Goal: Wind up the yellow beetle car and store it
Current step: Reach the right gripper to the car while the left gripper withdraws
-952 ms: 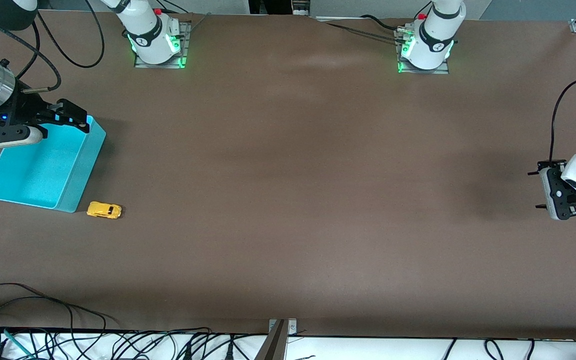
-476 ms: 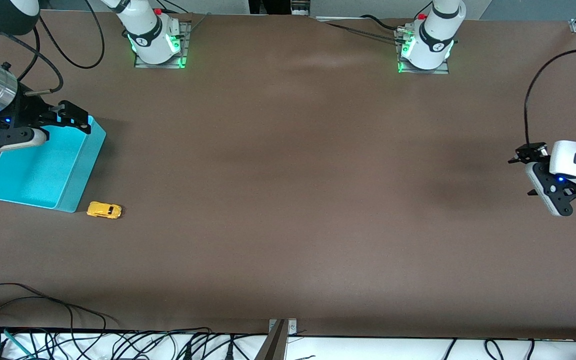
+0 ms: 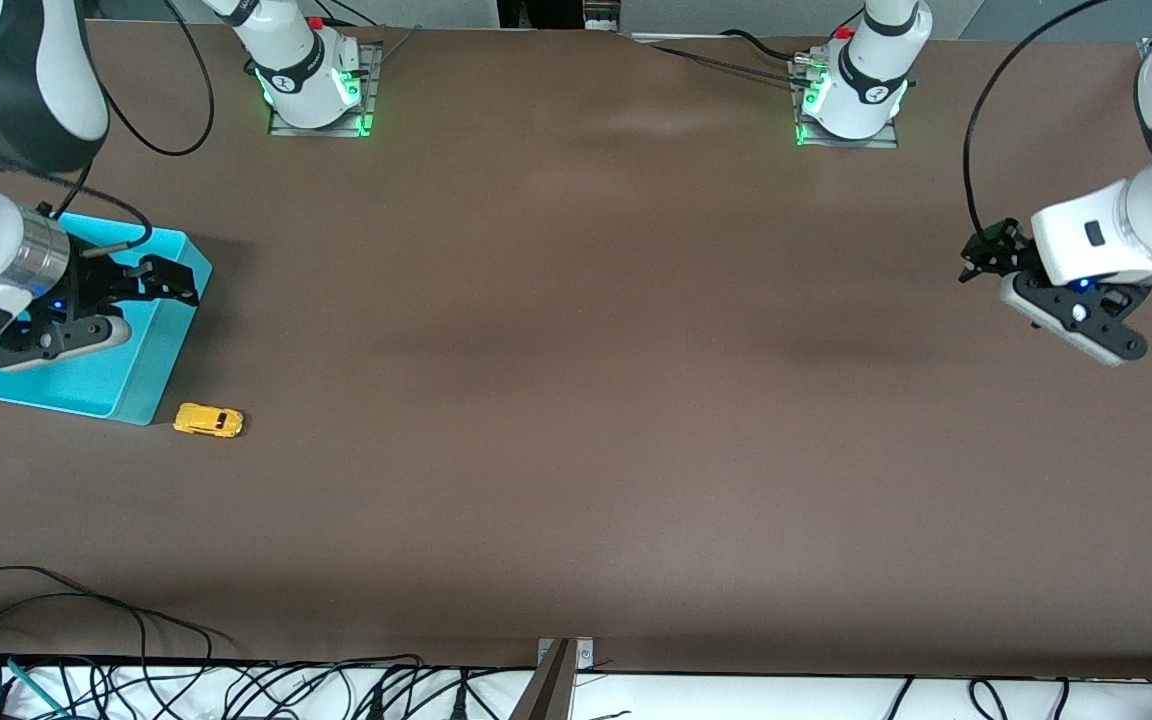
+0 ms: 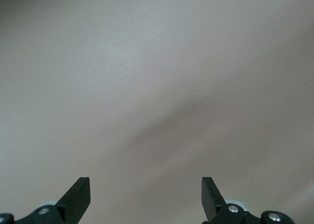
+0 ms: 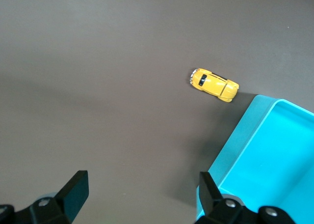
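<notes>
The car (image 3: 208,420) lies on the table (image 3: 576,400) at the lower left of the front view, just beside the near corner of the bin (image 3: 151,385) and slightly nearer the camera, not touching it. The right gripper (image 3: 161,280) is seen at the left edge of that view, over the bin's rim, its fingers spread apart and empty. The left gripper (image 3: 981,255) hangs at the right edge, over bare table, also spread apart and empty, well apart from the car.

Nothing has yet been grasped, so the risks are judged to lie in the approach. The car is small and rounded, so an off-centre pinch could squirt it away or roll it on its wheels. With the bin so close, a finger could be caught on its wall and the bin pushed.
</notes>
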Robot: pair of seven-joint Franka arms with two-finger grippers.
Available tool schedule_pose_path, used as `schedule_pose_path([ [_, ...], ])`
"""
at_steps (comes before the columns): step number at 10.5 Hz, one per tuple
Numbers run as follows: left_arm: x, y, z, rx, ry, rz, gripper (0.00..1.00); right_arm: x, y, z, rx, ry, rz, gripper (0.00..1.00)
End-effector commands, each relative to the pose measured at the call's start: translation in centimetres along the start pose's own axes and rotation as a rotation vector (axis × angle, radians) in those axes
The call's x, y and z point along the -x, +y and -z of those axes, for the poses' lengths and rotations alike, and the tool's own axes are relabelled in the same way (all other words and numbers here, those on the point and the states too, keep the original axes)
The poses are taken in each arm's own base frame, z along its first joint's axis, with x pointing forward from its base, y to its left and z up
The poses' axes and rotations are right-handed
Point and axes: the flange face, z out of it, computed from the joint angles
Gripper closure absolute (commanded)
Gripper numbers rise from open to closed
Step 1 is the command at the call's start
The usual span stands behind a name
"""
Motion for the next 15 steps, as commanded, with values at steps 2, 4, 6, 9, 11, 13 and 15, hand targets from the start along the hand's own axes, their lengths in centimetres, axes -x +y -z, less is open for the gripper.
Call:
schedule_pose_path([
  [2, 3.2, 2.0, 2.3, -0.006, 0.046, 0.279, 0.00, -2.8, 4.7, -6.2, -0.003, -0.011, 0.163, 0.00],
  [4, 4.6, 0.9, 2.6, -0.004, 0.057, 0.313, 0.00, -4.0, 6.7, -9.1, 0.004, 0.016, 0.252, 0.00],
  [6, 4.6, 1.0, 4.0, -0.008, 0.081, 0.310, 0.00, -4.9, 7.1, -12.1, 0.002, 0.007, 0.342, 0.00],
  [9, 4.4, 0.8, 4.2, 0.025, 0.090, 0.316, 0.00, -5.7, 7.5, -14.9, 0.054, -0.010, 0.527, 0.00],
  [11, 4.7, 0.2, 4.3, 0.026, 0.090, 0.321, 0.00, -5.1, 8.8, -17.2, 0.069, -0.009, 0.663, 0.00],
  [13, 4.6, 0.1, 4.1, 0.025, 0.087, 0.319, 0.00, -5.0, 10.3, -19.6, 0.079, -0.019, 0.827, 0.00],
  [15, 4.7, 0.0, 4.0, 0.026, 0.084, 0.323, 0.00, -5.2, 12.1, -21.9, 0.104, 0.013, 1.013, 0.00],
])
